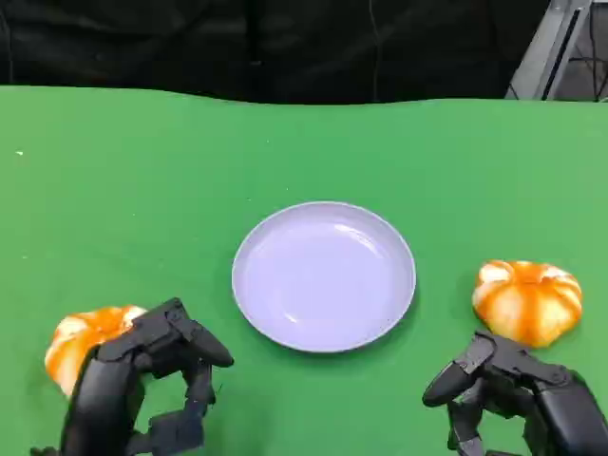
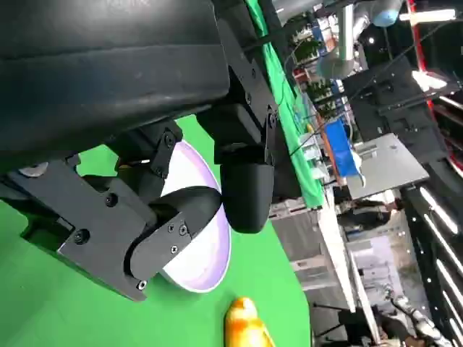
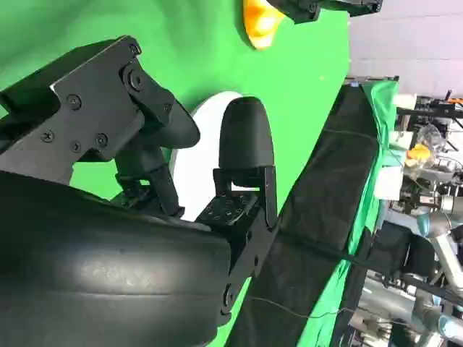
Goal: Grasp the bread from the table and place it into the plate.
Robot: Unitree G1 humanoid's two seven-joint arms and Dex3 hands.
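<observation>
Now we are still before the grasp: our left hand (image 1: 142, 385) and right hand (image 1: 518, 389) hang half-curled and empty, each just beside a bread, so next we must close on one.

round pale lavender plate (image 1: 324, 275) at table centre, orange-white bread (image 1: 527, 300) to its right, another bread (image 1: 84, 340) far left

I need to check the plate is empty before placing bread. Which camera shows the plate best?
The head view: the plate lies whole and unblocked at the table's centre, with nothing in it. Both wrist views show part of it, behind the left hand and the right hand.
</observation>
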